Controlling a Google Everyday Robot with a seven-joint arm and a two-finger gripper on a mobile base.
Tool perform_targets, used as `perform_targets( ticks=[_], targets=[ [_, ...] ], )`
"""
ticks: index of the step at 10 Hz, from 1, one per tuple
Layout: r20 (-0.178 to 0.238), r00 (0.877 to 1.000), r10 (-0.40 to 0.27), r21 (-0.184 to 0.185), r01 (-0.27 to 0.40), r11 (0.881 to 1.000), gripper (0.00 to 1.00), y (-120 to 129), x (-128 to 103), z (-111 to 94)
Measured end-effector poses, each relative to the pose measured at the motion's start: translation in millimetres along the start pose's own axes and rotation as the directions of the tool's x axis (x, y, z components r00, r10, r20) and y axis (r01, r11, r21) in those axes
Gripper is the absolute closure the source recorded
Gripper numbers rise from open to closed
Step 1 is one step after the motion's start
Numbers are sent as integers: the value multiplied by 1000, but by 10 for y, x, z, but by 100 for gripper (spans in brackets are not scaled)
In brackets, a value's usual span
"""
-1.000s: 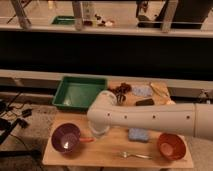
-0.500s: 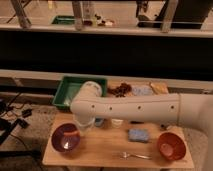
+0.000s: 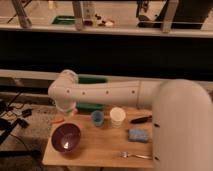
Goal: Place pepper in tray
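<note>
Camera view: arm (image 3: 107, 93) reaches in from the right across the far side of the table (image 3: 100, 150). Gripper (image 3: 66, 113) hangs at the arm's left end over the table's far-left corner, fingers slightly apart. Pepper (image 3: 57, 121) is just near-left of it at the table edge; can't tell if it's pinched. Tray (image 3: 91, 106) is far-left, mostly hidden behind the arm. Purple bowl (image 3: 66, 138) near-left, blue cup (image 3: 97, 118) and white cup (image 3: 117, 116) mid-table, fork (image 3: 135, 155) near-right.
</note>
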State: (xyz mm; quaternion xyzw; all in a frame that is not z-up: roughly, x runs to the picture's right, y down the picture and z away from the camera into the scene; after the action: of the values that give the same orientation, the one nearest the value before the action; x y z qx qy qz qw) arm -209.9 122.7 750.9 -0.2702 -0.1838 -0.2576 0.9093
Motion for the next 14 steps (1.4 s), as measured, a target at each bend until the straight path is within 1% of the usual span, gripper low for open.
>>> perform_targets(
  ticks=[1,2,3,5,14],
  targets=[
    [-6,1000,0,-17,0,1000,82,-179,112,115],
    [-17,1000,6,-42,-7,999,82,-321,262,272],
    [-25,1000,9,-60,-11,998,82,-437,369,402],
    [-37,999,10,-81,-12,997,82,-532,471,526],
    [-38,999,13,-83,-16,996,82,-525,496,540]
  ],
)
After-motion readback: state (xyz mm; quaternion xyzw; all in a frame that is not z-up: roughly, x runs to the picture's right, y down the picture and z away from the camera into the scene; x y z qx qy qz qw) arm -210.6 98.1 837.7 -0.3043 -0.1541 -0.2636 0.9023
